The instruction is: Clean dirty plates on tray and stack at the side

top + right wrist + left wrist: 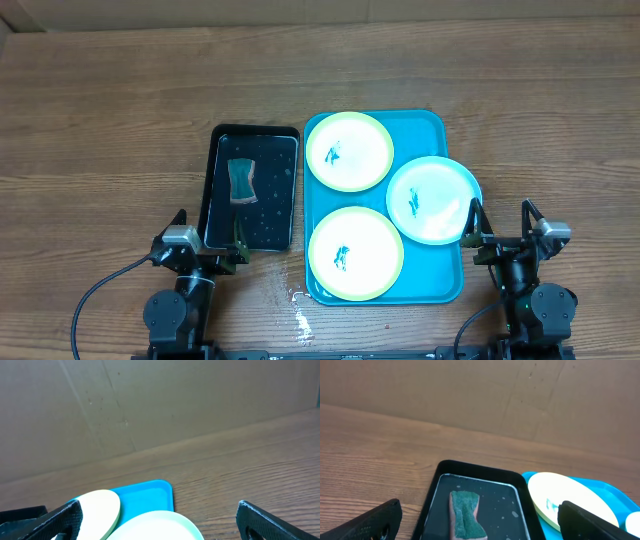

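Note:
Three plates lie on the turquoise tray (pixel 425 130). One with a yellow-green rim (pixel 349 150) sits at the back, a light blue-rimmed one (pixel 432 199) overhangs the right edge, and another yellow-green one (pixel 355 253) is at the front. Each carries a small blue smear. My left gripper (pixel 210 238) stands open at the near end of the black tray, holding nothing. My right gripper (pixel 502 222) stands open just right of the blue-rimmed plate, also holding nothing. In the right wrist view the light plate (pixel 160 529) and the back plate (pixel 97 510) lie ahead of the open gripper (pixel 160 512).
A black tray (pixel 280 200) left of the turquoise one holds a green-topped sponge (pixel 241 180) and water droplets. In the left wrist view the sponge (pixel 465 515) lies ahead of the open gripper (pixel 479 519). A small wet patch (pixel 300 320) marks the wooden table near the front edge.

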